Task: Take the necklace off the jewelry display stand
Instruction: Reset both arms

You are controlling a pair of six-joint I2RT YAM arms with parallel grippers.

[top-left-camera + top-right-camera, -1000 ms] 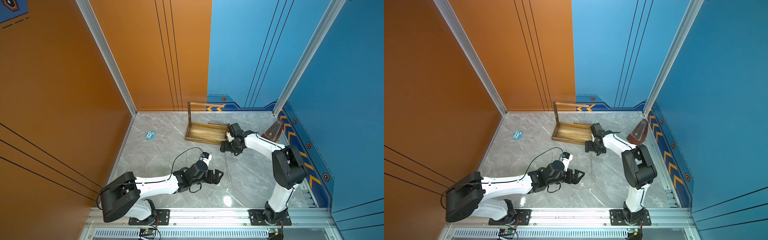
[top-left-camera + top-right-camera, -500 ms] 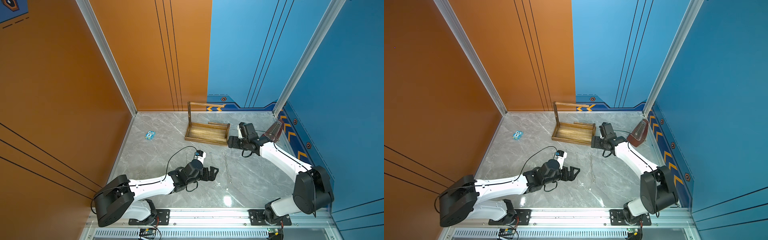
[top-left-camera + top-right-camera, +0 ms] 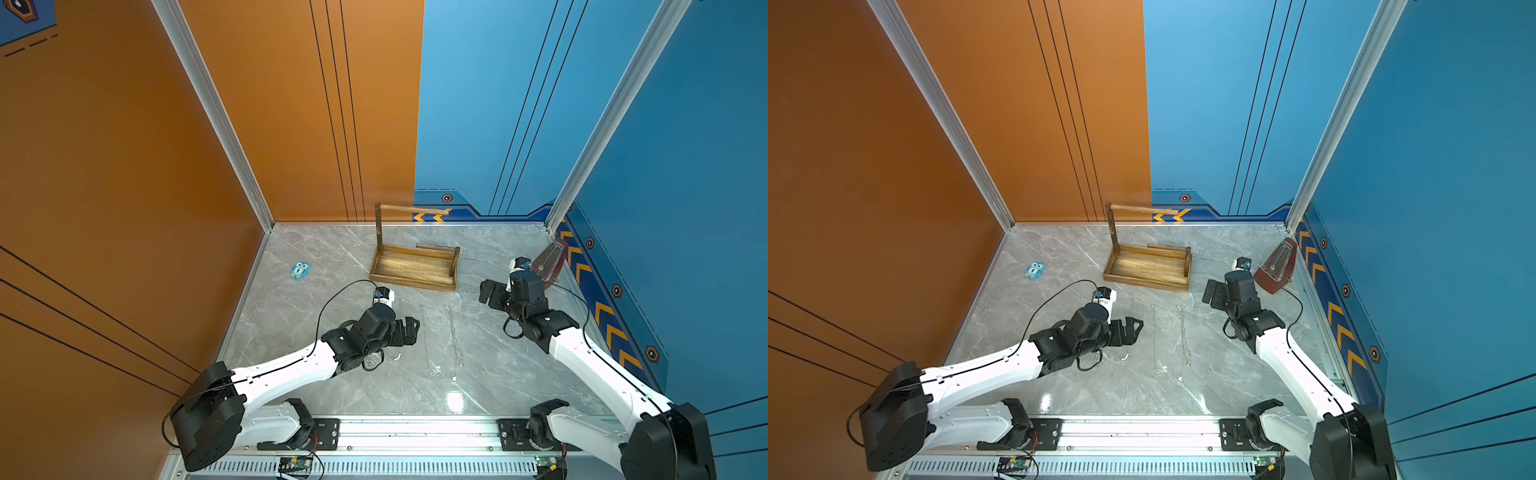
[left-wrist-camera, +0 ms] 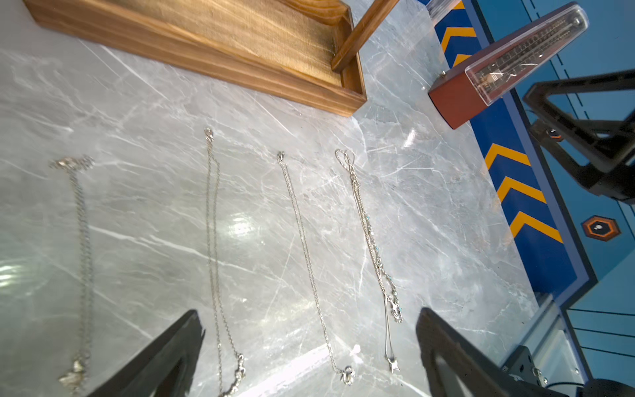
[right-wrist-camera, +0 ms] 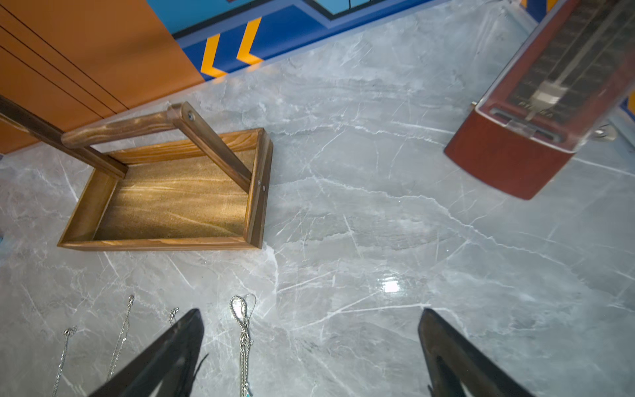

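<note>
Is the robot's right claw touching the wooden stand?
Apart. In a top view, bare marble tabletop separates the right gripper from the jewelry display stand.

Enclosure interior. The glossy grey marble-patterned floor (image 3: pixel 332 249), taken as landmark, is closed on 3 sides by flat wall panels. Left of the floor stands an orange wall panel (image 3: pixel 104 187) with thin dark lines. Behind the floor, the rear wall is split into 1 orange half (image 3: pixel 299 104) and 1 blue half (image 3: pixel 478 104), both with thin dark vertical lines. Right of the floor stands a blue wall panel (image 3: pixel 685 187). 2 silver aluminium corner posts (image 3: pixel 216 112) rise from the floor's rear corners. A dark blue skirting band with orange chevrons (image 3: pixel 602 316) edges the floor at right and rear. A white glare spot (image 3: pixel 456 402) lies near the floor's front edge.
</note>
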